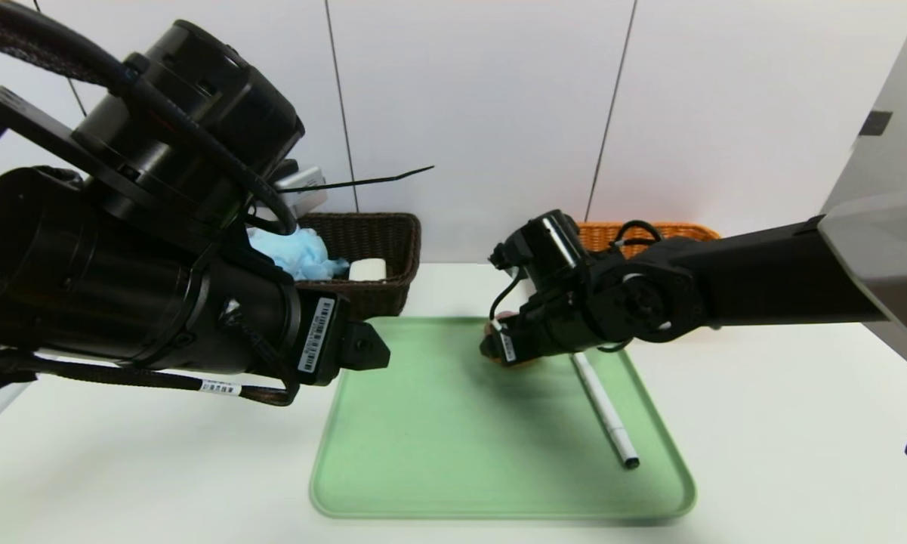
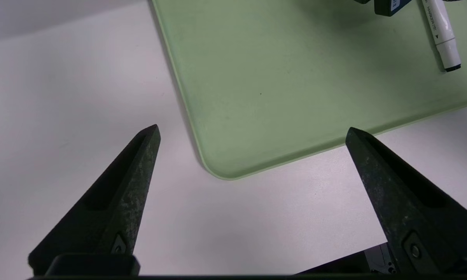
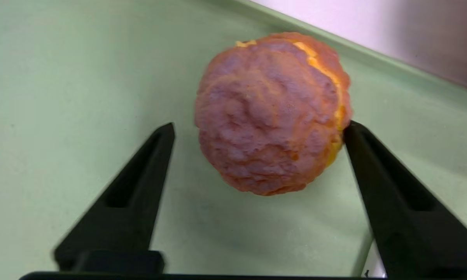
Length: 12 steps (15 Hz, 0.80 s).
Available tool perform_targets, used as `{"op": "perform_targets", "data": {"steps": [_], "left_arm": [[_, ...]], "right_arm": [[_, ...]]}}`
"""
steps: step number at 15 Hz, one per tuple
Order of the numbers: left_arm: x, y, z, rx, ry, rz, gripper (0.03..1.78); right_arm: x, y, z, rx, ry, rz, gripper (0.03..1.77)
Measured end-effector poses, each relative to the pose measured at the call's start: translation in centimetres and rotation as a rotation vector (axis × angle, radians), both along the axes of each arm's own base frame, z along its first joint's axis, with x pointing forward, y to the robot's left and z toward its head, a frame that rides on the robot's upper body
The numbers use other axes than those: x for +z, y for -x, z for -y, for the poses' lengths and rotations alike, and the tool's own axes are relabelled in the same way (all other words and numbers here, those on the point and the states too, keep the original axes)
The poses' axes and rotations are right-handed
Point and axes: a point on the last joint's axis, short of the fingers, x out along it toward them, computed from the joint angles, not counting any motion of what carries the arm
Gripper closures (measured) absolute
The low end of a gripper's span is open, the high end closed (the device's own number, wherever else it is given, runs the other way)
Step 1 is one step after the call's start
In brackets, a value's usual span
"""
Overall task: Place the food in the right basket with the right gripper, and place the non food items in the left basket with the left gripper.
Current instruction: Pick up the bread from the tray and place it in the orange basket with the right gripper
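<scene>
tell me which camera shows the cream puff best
The right wrist view: the cream puff fills the frame on the green tray, sitting between the right gripper's open fingers. In the head view only a sliver peeks out beneath that gripper. The left wrist view doesn't show it.

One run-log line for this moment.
right gripper: open, straddling cream puff on tray | left gripper: open, idle | marker: on tray

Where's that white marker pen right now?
The marker pen lies on the green tray, toward its right side in the head view, just beside the right gripper that reaches for the cream puff.
</scene>
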Motion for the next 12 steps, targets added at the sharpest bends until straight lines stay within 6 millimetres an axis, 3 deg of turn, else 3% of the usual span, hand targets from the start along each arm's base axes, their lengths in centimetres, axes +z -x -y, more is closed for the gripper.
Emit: {"op": "perform_targets", "data": {"steps": [3,7,12], "left_arm": [[0.0,0.0,0.0,-0.001,0.000,0.002,0.12],[0.1,-0.1,0.1,-0.002,0.012,0.012,0.12],[0.3,0.0,0.0,-0.001,0.015,0.017,0.12]], "right_arm": [[-0.1,0.0,0.1,-0.002,0.003,-0.003,0.82],[1.8,0.8,0.9,-0.007,-0.023,0.024,1.15],[8.1,3.7,3.1,-0.013,-0.134,0.150,1.15]]}}
